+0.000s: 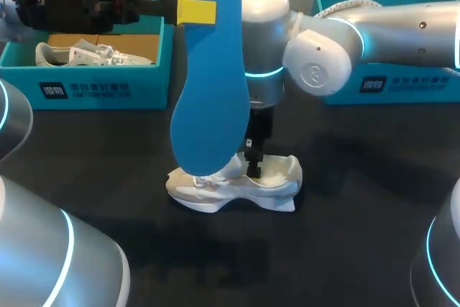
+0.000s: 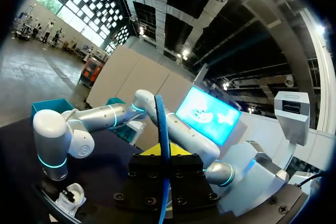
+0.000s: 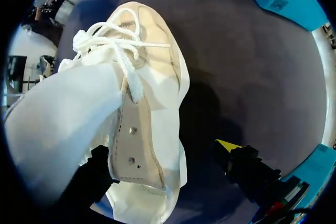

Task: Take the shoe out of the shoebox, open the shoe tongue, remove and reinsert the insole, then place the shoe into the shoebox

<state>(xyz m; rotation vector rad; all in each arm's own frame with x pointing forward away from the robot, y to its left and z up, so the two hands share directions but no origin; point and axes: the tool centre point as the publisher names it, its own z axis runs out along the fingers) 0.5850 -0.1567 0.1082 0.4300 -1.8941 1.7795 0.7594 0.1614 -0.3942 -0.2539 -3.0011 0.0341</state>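
head view
step in hand: the insole is out of the shoe, so removal looks done and reinsertion comes next, by my judgement.
left tool: clamped on the insole near its upper end, holding it upright with its lower end high above the shoe.
right tool: down at the shoe's opening, mid-shoe.
shoe: on its sole on the dark surface, nearer the robot than both boxes.
left shoebox: teal, at the far left, with a second shoe lying inside.
right shoebox: teal, at the far right, its inside hidden by the right arm.

left wrist view
left tool: narrow, with the insole seen edge-on, pinched between the fingers.
shoe: low on the surface, under the right arm.

right wrist view
right tool: wide. Its yellow-tipped finger stands beside the shoe and apart from it. The other finger is half covered by white fabric, so no two-sided hold shows.
shoe: opening towards the camera, laces bunched ahead, pale footbed bare.
next move: it probably calls for tilting the insole toe-first into the opening while the right tool keeps the shoe steady and spread.
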